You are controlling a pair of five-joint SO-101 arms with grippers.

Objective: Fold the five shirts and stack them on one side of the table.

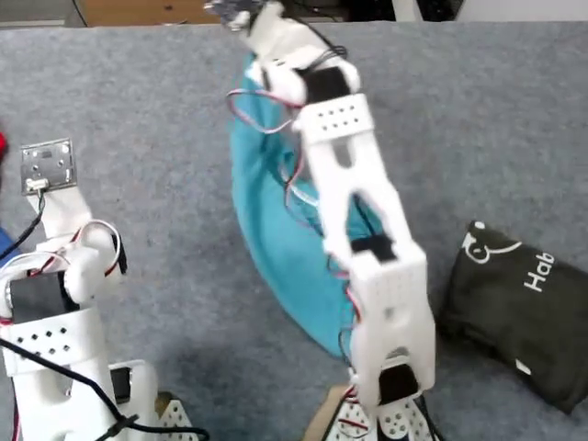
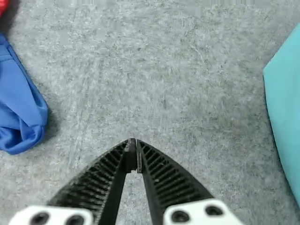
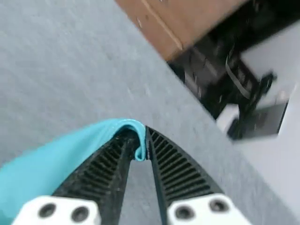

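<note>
**Here, right jaws pinched on the teal shirt, left jaws closed on nothing**

The teal shirt (image 1: pixel 276 211) lies along the middle of the grey surface (image 1: pixel 156 119), running from close to the far edge back toward the near edge. Its far end is gathered into a fold, and the right jaws are closed tight on that fold: in the right wrist view a thin lip of teal cloth (image 3: pixel 61 159) curls over one toothed tip and sits squeezed between the two.

The left jaws are shut tip to tip with nothing between them, hanging over bare surface near the left edge, well apart from the teal shirt.

A black shirt (image 1: pixel 514 312) lies folded near the right edge. A blue shirt (image 2: pixel 18 112) is bunched at the left edge, with a sliver of red cloth (image 2: pixel 2 4) beyond it.

In the high view the right arm (image 1: pixel 367 230) covers a long strip of the teal shirt, and the grip itself is hard to make out. The black, blue and red pieces are all cut off by the frame.
</note>
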